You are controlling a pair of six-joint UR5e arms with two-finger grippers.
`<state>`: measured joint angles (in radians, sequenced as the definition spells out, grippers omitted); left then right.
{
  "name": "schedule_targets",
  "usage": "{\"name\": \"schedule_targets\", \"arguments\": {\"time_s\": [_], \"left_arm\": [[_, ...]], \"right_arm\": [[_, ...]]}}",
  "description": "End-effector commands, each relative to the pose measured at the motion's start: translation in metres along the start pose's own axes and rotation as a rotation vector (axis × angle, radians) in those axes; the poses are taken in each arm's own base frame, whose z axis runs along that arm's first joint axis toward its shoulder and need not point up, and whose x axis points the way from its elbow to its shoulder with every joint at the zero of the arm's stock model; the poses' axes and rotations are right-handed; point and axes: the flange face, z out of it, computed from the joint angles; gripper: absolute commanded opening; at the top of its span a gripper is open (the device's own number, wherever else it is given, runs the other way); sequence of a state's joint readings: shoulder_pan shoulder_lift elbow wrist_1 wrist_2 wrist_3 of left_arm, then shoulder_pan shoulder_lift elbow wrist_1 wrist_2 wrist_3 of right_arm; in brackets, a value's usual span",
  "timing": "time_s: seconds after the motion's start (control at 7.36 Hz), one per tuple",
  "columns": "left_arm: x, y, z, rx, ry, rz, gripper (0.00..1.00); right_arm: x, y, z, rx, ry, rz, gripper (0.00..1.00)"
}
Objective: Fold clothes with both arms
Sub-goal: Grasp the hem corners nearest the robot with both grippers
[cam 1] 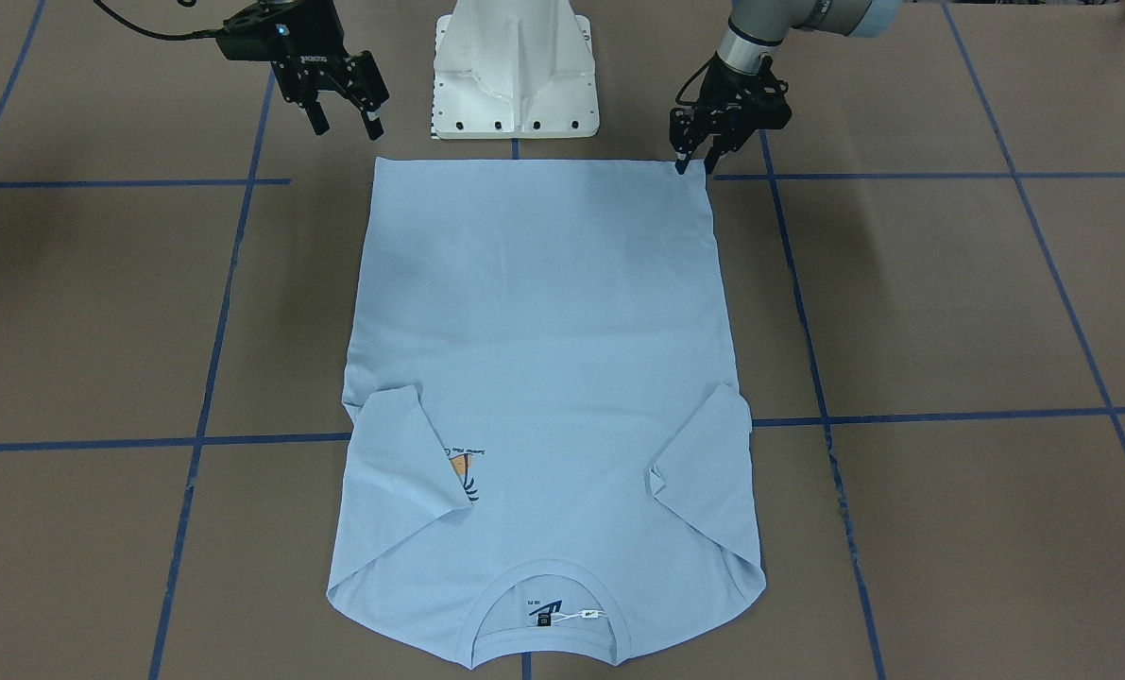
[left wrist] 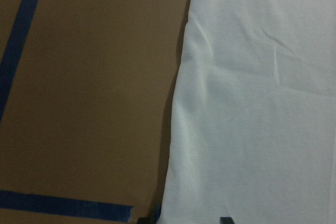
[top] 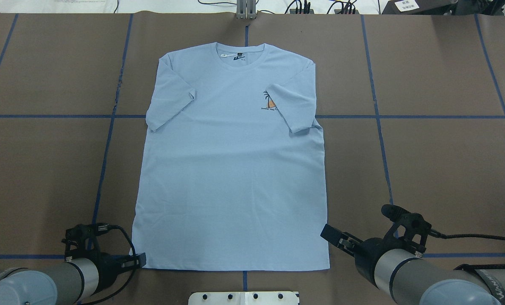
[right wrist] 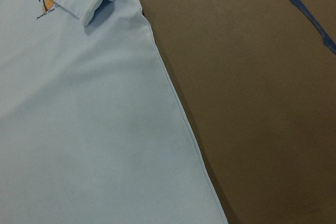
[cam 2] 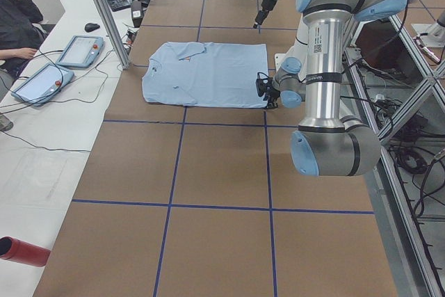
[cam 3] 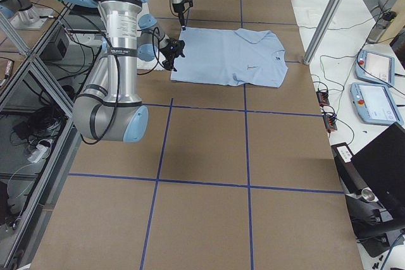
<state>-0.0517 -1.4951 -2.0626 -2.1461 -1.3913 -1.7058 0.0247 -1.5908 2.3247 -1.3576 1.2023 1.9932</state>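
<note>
T-shirt point(top: 231, 178), light blue, flat and face up on the brown table point(top: 439, 169). By the overhead view's clock: collar point(top: 240, 50) at 12, hem point(top: 231, 267) at 6, nearest the robot. Long axis runs 6 to 12. Both sleeves point(top: 171, 99) are turned inward onto the chest.

Left gripper point(cam 1: 695, 168): low at the hem's 7 o'clock corner, fingers a narrow gap apart. The left wrist view shows the shirt's side edge running down between the two tips. It looks not yet pinched, with nothing held. The shirt lies toward 1 o'clock from it.

Right gripper point(cam 1: 347, 130): jaws clearly spread, empty. It hangs off the cloth just outside the hem's 5 o'clock corner and looks higher than the other. The shirt lies toward 11 o'clock from it.

Judgement: the left is the nearer to its corner. The right needs to drop in before a paired hem lift toward 12.

Writing: palm-tree print point(top: 270, 101), orange and navy, has a script line beneath it, too small to read. The dark neck label point(cam 1: 545, 614) carries a pale logo, illegible, with a small white tag point(cam 1: 588, 615) beside it. White lettering on the right gripper's body cannot be made out.
</note>
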Motion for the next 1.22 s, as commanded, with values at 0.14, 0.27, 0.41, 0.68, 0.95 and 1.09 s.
{"name": "schedule_targets", "arguments": {"time_s": [0.14, 0.27, 0.41, 0.68, 0.95, 1.09], "left_arm": [[0.006, 0.000, -0.005, -0.002, 0.016, -0.001, 0.00], [0.011, 0.000, -0.007, -0.002, 0.027, -0.004, 0.00], [0.014, 0.000, -0.008, -0.004, 0.032, -0.005, 0.00], [0.028, -0.003, -0.028, -0.010, 0.077, -0.014, 0.00], [0.032, -0.003, -0.033, -0.012, 0.089, -0.018, 0.00], [0.032, -0.003, -0.034, -0.012, 0.091, -0.018, 0.00]], "right_arm": [[0.007, 0.023, 0.007, 0.025, -0.002, -0.042, 0.98], [0.014, 0.033, 0.011, 0.032, 0.028, -0.005, 0.85], [0.021, 0.041, 0.015, 0.048, 0.090, 0.056, 0.72], [0.036, 0.068, 0.021, 0.034, 0.135, 0.063, 0.73], [0.024, 0.097, 0.043, 0.065, 0.145, 0.065, 0.74], [0.017, 0.106, 0.051, 0.073, 0.159, 0.058, 0.73]]}}
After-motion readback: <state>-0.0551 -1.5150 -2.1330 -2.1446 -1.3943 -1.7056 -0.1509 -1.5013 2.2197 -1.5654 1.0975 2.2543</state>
